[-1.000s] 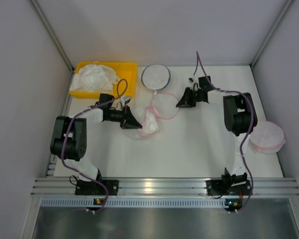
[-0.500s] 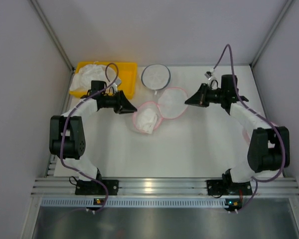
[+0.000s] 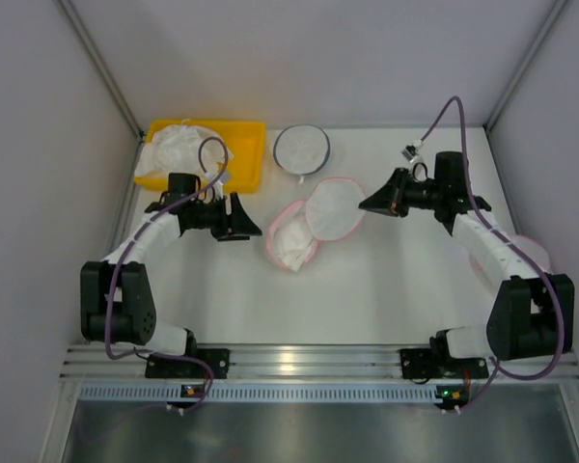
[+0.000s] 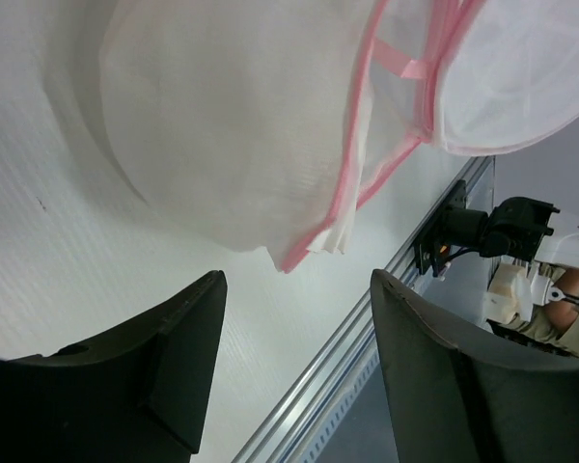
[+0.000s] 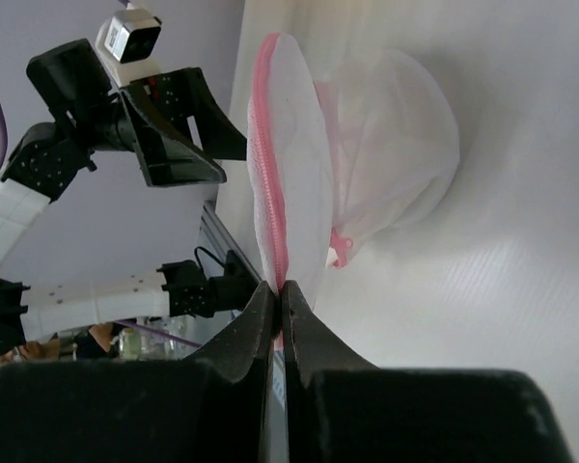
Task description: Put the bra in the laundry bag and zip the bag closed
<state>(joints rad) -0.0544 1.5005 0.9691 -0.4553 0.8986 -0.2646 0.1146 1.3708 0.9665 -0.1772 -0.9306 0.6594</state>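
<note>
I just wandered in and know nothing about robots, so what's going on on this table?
A bra is being packed into a round mesh laundry bag with a pink rim. The bag lies open like a clamshell, and the bra looks to be in its lower half. The right hand pinches the edge of the raised flap, while the left hand hovers open beside the bag, holding nothing. The zip is not yet closed.
</note>
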